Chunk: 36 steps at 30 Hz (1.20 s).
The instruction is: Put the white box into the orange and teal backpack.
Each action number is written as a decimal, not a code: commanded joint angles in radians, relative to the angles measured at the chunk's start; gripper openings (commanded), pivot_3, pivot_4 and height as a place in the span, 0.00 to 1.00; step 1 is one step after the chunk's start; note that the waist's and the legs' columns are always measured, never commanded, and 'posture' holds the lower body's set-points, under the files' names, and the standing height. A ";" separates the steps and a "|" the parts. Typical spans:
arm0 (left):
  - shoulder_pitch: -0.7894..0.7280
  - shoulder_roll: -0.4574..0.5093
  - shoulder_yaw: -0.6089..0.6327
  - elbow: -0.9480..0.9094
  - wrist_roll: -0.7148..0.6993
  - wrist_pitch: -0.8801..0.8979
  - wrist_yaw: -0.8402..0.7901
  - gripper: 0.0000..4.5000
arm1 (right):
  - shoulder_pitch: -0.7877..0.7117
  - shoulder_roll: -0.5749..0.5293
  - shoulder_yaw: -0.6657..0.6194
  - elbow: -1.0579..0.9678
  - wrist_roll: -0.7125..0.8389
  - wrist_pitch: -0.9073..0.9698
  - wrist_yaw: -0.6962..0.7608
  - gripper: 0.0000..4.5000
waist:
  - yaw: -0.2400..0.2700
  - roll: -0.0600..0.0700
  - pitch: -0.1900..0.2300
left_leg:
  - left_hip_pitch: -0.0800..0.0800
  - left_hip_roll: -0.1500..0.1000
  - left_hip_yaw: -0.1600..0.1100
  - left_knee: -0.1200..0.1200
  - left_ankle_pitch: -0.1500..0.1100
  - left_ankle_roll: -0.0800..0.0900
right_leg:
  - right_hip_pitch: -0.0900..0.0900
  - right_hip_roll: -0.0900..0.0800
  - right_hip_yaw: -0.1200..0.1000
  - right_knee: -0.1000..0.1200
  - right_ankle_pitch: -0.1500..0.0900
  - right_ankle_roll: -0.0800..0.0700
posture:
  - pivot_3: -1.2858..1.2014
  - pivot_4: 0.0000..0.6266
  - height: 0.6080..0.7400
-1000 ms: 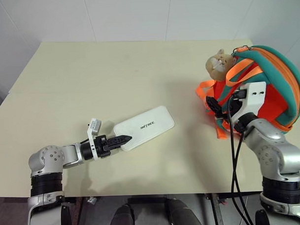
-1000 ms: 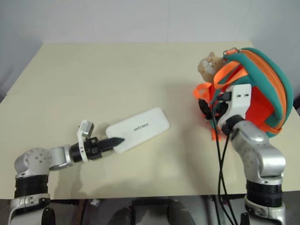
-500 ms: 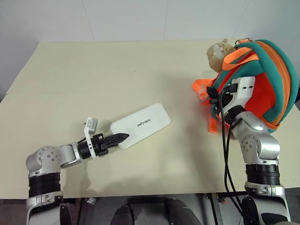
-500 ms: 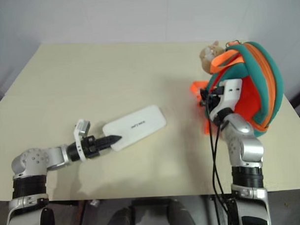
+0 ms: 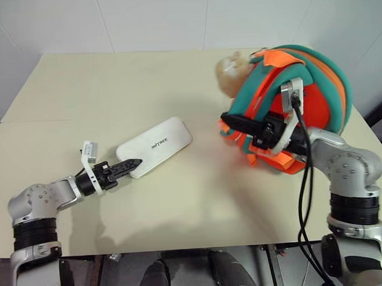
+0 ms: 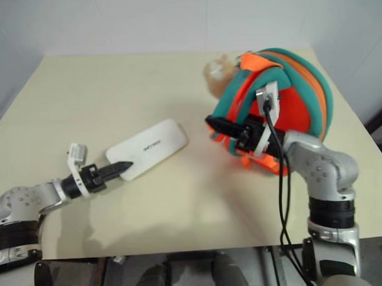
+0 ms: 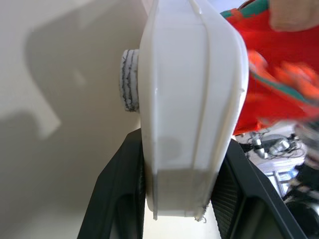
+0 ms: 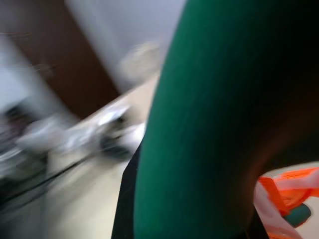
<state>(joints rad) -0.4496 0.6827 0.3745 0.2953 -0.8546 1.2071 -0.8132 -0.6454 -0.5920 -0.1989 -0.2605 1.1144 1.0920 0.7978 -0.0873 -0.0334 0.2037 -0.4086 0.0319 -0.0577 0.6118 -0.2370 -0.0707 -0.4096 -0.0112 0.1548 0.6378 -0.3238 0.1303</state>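
The white box (image 5: 155, 146) is held level just above the beige table (image 5: 113, 83), its small dark lettering facing up, one short end turned toward the backpack and the other toward the table's near left corner. At that nearer end the left gripper (image 5: 130, 164) has its two black fingers closed around the box's edge; the left wrist view shows a finger (image 7: 115, 199) pressed against each broad face of the case (image 7: 192, 99), so the box is pinched between them.

Off to the right of the box, with a stretch of bare tabletop between, the orange and teal backpack (image 5: 314, 82) is tipped up, its teal trim and orange panels arching above the right arm. The right gripper (image 5: 231, 121) points toward the box and has its fingers drawn in tight on a teal edge of the backpack; the right wrist view has that teal fabric (image 8: 199, 124) pressed close against the fingers. On the backpack's far side from the arm, nearer the wall, the beige plush charm (image 5: 229, 71) hangs blurred against the teal rim.
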 commanded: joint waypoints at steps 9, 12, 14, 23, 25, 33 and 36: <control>0.115 0.031 0.049 -0.086 -0.017 -0.074 -0.055 0.30 | 0.075 -0.365 0.020 0.060 0.217 0.261 0.289 0.03 | 0.009 -0.001 0.000 | -0.001 -0.001 0.001 0.001 -0.001 0.000 | 0.000 -0.001 -0.001 -0.002 -0.002 -0.002 | 0.52 0.24 1.00; 0.136 -0.003 0.084 -0.157 -0.052 -0.098 -0.050 0.30 | 0.080 -0.423 0.085 0.122 0.094 0.196 0.402 0.03 | 0.009 -0.001 0.001 | 0.000 -0.001 0.001 0.001 -0.001 0.000 | 0.000 -0.001 0.000 -0.002 -0.002 -0.001 | 0.52 0.24 1.00; 0.139 -0.027 0.119 -0.207 -0.087 -0.100 -0.038 0.30 | 0.069 -0.443 0.123 0.166 0.025 0.152 0.466 0.03 | 0.010 -0.002 0.001 | 0.000 -0.001 0.001 0.001 -0.001 0.000 | 0.000 -0.001 0.000 -0.002 -0.002 -0.001 | 0.52 0.24 1.00; 0.115 -0.125 0.283 -0.431 -0.342 -0.160 0.043 0.30 | 0.047 -0.399 0.179 0.179 -0.071 0.093 0.539 0.03 | 0.012 -0.003 0.001 | -0.002 0.000 0.001 0.002 -0.001 0.000 | -0.002 0.000 -0.001 -0.001 -0.001 -0.001 | 0.52 0.24 1.00; 0.108 -0.129 0.299 -0.476 -0.403 -0.179 0.047 0.30 | 0.039 -0.391 0.190 0.186 -0.089 0.085 0.543 0.03 | 0.013 -0.003 0.001 | -0.002 0.000 0.001 0.003 -0.001 0.000 | -0.001 0.000 -0.001 -0.001 -0.001 0.000 | 0.52 0.24 1.00; 0.168 -0.020 0.260 -0.543 -0.553 -0.123 0.038 0.30 | 0.022 -0.369 0.212 0.209 -0.140 0.074 0.560 0.03 | 0.008 -0.003 0.001 | -0.002 0.000 0.001 0.004 -0.001 0.000 | -0.001 0.001 0.000 0.000 -0.001 0.000 | 0.52 0.24 1.00; 0.178 0.052 0.219 -0.539 -0.521 -0.117 -0.025 0.30 | 0.018 -0.361 0.209 0.210 -0.144 0.079 0.558 0.03 | 0.008 -0.003 0.002 | -0.002 0.000 0.001 0.004 -0.001 0.000 | -0.001 0.001 0.000 0.000 -0.001 0.000 | 0.52 0.24 1.00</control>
<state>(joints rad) -0.2690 0.7012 0.5964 -0.2161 -1.3687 1.0936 -0.7900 -0.6121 -0.9539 0.0290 -0.0411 0.9648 1.1764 1.3409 -0.0796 -0.0364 0.2052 -0.4103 0.0314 -0.0566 0.6159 -0.2378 -0.0710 -0.4102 -0.0102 0.1547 0.6374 -0.3248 0.1303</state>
